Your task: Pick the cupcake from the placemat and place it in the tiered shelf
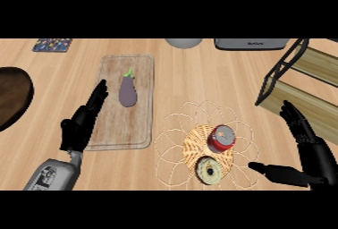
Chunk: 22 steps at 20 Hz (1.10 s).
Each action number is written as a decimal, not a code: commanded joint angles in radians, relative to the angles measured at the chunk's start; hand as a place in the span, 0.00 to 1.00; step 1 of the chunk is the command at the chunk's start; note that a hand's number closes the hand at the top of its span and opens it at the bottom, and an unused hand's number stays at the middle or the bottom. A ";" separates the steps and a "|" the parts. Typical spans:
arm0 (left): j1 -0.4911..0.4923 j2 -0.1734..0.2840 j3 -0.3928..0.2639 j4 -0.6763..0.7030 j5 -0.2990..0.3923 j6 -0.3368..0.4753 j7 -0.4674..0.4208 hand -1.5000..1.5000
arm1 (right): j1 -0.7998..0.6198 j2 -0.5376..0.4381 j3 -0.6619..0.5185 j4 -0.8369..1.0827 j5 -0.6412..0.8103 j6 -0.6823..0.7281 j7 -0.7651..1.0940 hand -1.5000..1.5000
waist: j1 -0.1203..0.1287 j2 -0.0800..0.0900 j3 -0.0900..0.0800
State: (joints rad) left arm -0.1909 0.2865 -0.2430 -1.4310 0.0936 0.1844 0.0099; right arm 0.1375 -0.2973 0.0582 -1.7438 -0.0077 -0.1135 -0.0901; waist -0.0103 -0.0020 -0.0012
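A red-wrapped cupcake sits on a round woven wire-rimmed placemat on the wooden desk — beside a donut. Right hand spread open nearby; left hand open, resting. Tiered wooden shelf stands right.

I see the cupcake upright on the woven centre of the round wire-petal placemat: red wrapper, pale frosted top with small specks. It sits at the upper right of that centre. The tiered shelf stands at the far right, black frame, light wooden boards, well apart from the cupcake.
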 commanded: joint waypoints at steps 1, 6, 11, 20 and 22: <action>0.060 -0.004 0.006 -0.003 -0.003 -0.012 -0.052 0.50 | 0.003 -0.048 0.098 -0.128 0.115 0.007 0.171 0.00 | 0.012 0.000 -0.001; 0.025 -0.043 -0.021 -0.013 -0.047 0.026 -0.005 0.50 | -0.055 -0.164 0.107 -0.334 0.131 0.103 0.504 0.00 | 0.009 -0.001 -0.001; -0.036 -0.005 0.031 0.022 -0.009 -0.028 0.013 0.50 | -0.098 -0.271 0.224 -0.429 0.201 0.249 0.723 0.00 | 0.011 0.001 -0.002; -0.003 -0.096 -0.033 0.013 -0.101 0.033 -0.009 0.50 | -0.321 -0.215 0.404 -0.548 0.291 0.411 1.176 0.00 | 0.016 0.001 0.000; 0.023 -0.019 0.059 0.014 -0.020 -0.063 -0.039 0.50 | -0.350 -0.128 0.471 -0.585 0.348 0.391 1.284 0.00 | 0.017 0.001 0.000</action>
State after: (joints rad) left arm -0.1952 0.2412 -0.2250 -1.4103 0.0478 0.1665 -0.0051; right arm -0.1207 -0.5131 0.4507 -2.2841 0.3006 0.2393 0.9821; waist 0.0043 -0.0012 -0.0018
